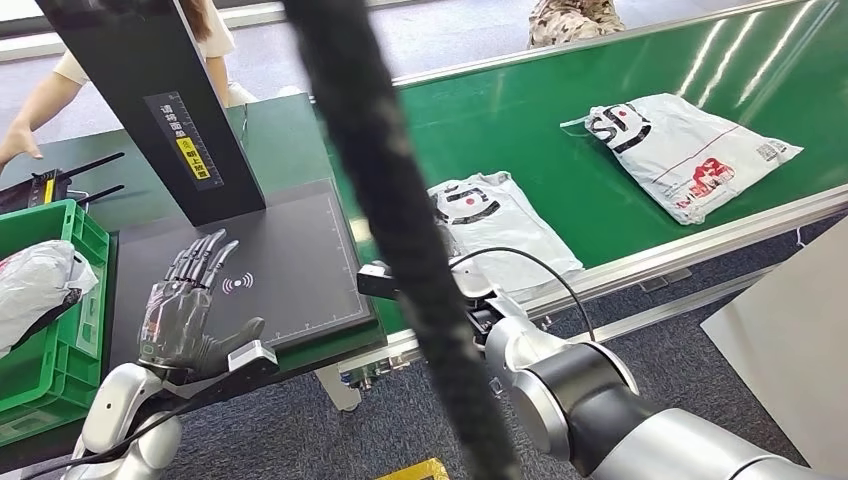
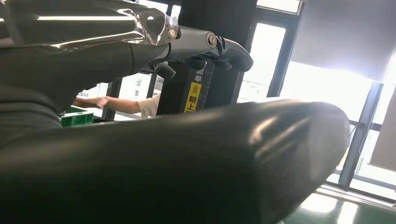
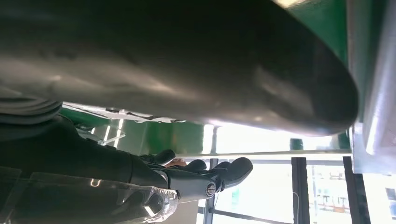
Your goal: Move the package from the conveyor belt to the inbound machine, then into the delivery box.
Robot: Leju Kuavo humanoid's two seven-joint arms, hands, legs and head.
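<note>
Two white packages lie on the green conveyor belt (image 1: 520, 120): a near one (image 1: 500, 225) by the belt's front edge and a far one (image 1: 690, 150) to the right. The inbound machine is a flat black pad (image 1: 300, 250) with a slanted black post (image 1: 150, 100). My left hand (image 1: 190, 300) hovers over the pad's left part, fingers spread and holding nothing; its fingers (image 2: 210, 46) are stretched out. My right hand (image 1: 378, 280) is low at the belt's front edge, left of the near package and mostly hidden by a black cable. Its fingers (image 3: 205, 172) are extended around nothing.
A green crate (image 1: 60, 350) at the left holds a bagged package (image 1: 35, 285). A thick black cable (image 1: 400, 230) hangs across the middle of the head view. A person's arm (image 1: 30, 110) reaches over the table at the far left; another person (image 1: 575, 20) stands behind the belt.
</note>
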